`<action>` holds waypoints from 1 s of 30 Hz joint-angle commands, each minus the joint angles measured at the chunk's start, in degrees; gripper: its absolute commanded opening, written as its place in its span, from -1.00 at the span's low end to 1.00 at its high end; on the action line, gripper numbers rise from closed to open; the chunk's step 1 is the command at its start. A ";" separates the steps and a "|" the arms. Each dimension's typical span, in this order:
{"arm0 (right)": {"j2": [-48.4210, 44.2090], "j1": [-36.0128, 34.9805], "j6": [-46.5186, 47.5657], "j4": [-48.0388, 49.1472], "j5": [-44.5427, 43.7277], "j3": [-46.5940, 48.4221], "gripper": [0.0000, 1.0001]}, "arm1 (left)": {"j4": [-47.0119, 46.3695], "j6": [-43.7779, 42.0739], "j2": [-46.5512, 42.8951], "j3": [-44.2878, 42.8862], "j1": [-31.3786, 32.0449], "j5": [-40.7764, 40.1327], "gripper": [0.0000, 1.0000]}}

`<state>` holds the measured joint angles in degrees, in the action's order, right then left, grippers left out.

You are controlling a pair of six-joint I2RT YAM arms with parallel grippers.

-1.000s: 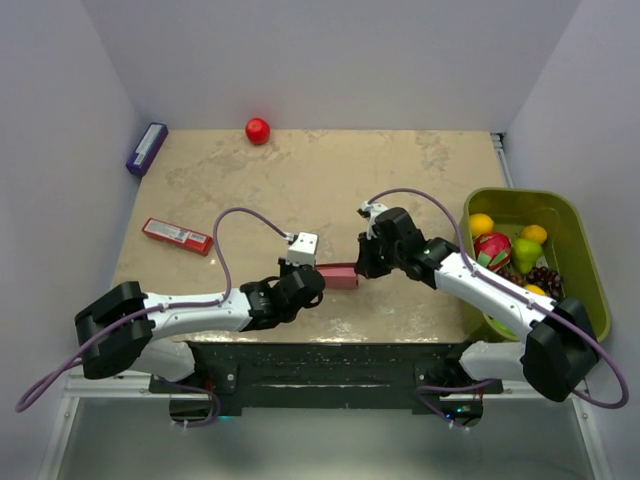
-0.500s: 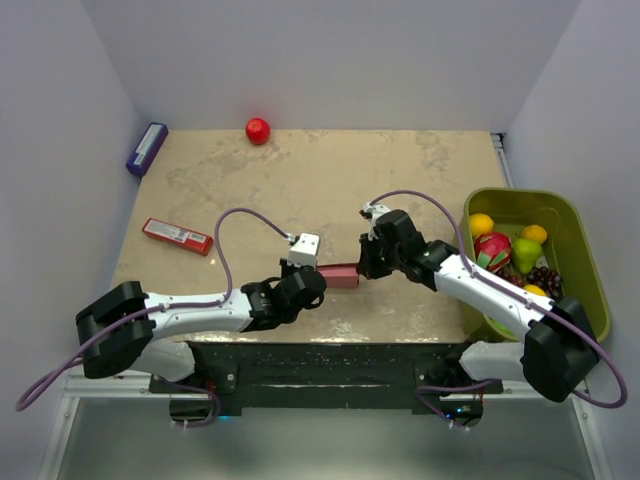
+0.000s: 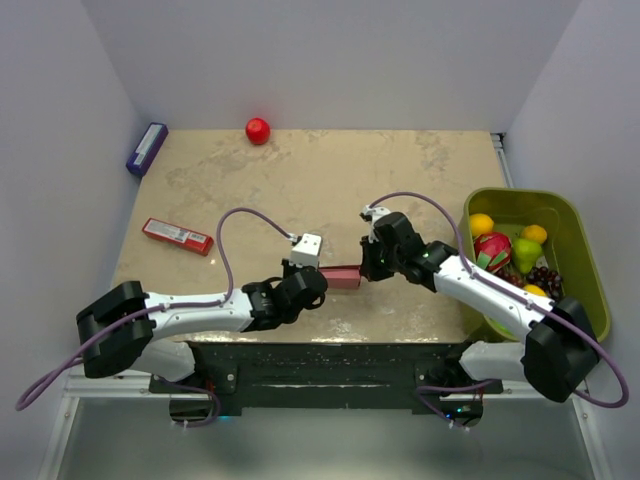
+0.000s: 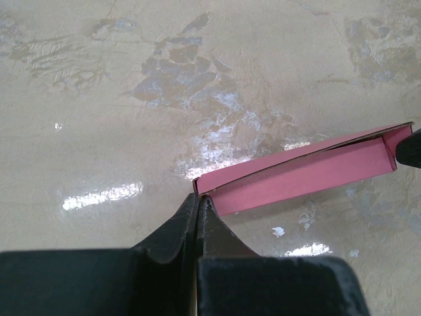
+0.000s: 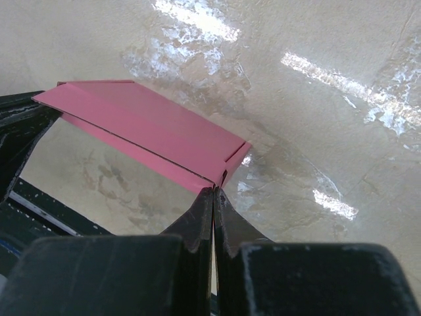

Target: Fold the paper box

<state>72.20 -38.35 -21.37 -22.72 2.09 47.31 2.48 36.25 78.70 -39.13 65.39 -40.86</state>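
- Pink card makes up the paper box (image 3: 342, 276), a low folded slab lying across the middle of the table (image 3: 300, 180), close to the table's near edge, between the two arms.
- In the right wrist view, the paper box (image 5: 145, 128) shows a creased top panel and a notched end flap.
- Left gripper (image 3: 312, 281) is at the box's left end with its fingers pressed together. In the left wrist view its tips (image 4: 199, 204) meet at the box's (image 4: 296, 174) near corner, though I cannot tell if any card sits between them.
- Right gripper (image 3: 366, 269) is closed too, its tips (image 5: 214, 194) nipping the corner of the box's right end.
- Red packet (image 3: 177, 236) lies on the table's left side, and a red ball (image 3: 258, 130) sits at the table's far edge.
- Purple box (image 3: 146, 148) leans at the table's far left corner.
- Green tub (image 3: 520, 195) of fruit stands off the table's right edge.
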 commanded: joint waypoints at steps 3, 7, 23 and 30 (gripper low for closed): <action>-4.70 -0.15 -0.78 2.94 0.01 -0.29 -1.00 | 10.96 0.23 3.66 2.13 1.06 8.08 -1.00; -5.85 -0.06 -3.77 6.71 2.83 0.06 -1.00 | 11.32 0.31 4.01 2.04 1.32 7.73 -1.00; -8.39 0.38 -2.37 5.41 -1.91 -1.87 -0.68 | 14.13 -0.04 5.68 -0.94 1.94 7.55 -1.00; -11.03 -1.46 0.45 4.09 -4.63 -4.24 -0.06 | 17.64 -0.13 7.87 -4.63 1.94 8.17 -1.00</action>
<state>62.54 -38.06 -23.24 -18.79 0.67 44.53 7.60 36.25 82.70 -44.77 66.78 -40.05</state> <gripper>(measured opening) 0.412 0.016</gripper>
